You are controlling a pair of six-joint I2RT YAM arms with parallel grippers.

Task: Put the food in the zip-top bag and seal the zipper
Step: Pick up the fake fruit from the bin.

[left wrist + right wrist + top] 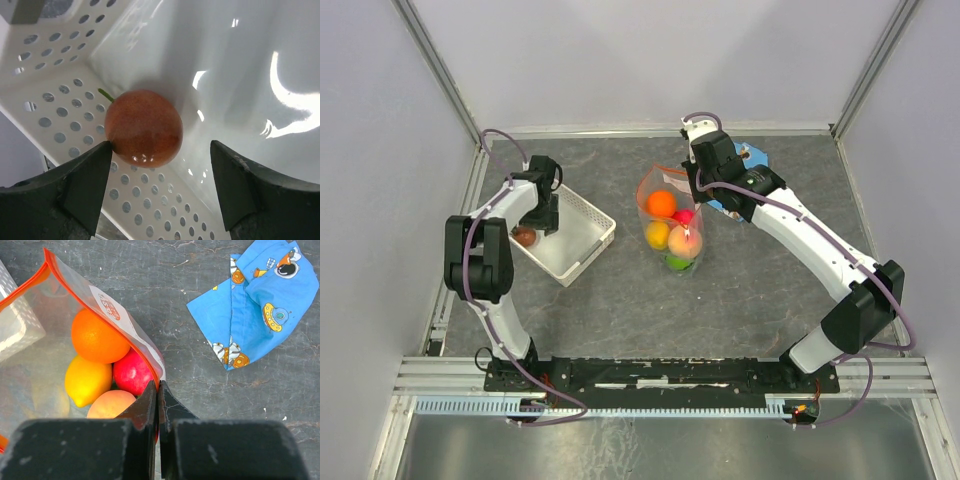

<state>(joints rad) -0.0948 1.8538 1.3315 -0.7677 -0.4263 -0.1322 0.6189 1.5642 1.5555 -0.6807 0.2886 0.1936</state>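
Left pincer (160, 185): jaws spread wide, holding nothing. The round reddish-brown toy fruit (144, 127) lies just ahead of the fingertips, nearer my left finger and tucked against the wall of the white perforated plastic basket (65, 115).

Risk: closing from this offset, that finger may nudge the fruit so it rolls along the slick floor, or the finger may catch on the wall.

Right pincer (157, 395): jaws closed tight on the mouth edge of the clear plastic zip-top bag (30, 315). The red-orange zipper strip (75, 284) runs up and to the left from the tips.

Risk: a tug could slip the thin film free, collapse the mouth or tip the fruit out.

Basket: holds that one fruit, as far as I can see.

Bag: left of the closed tips are an orange ball (97, 337), a yellow lemon (87, 380), a red-pink fruit (132, 372) and a peach one (110, 402). The overhead view shows a green one (677, 262) too.

The mouth gapes, unsealed.

A blue printed cloth (260, 300) lies up and right of the tips, well apart.
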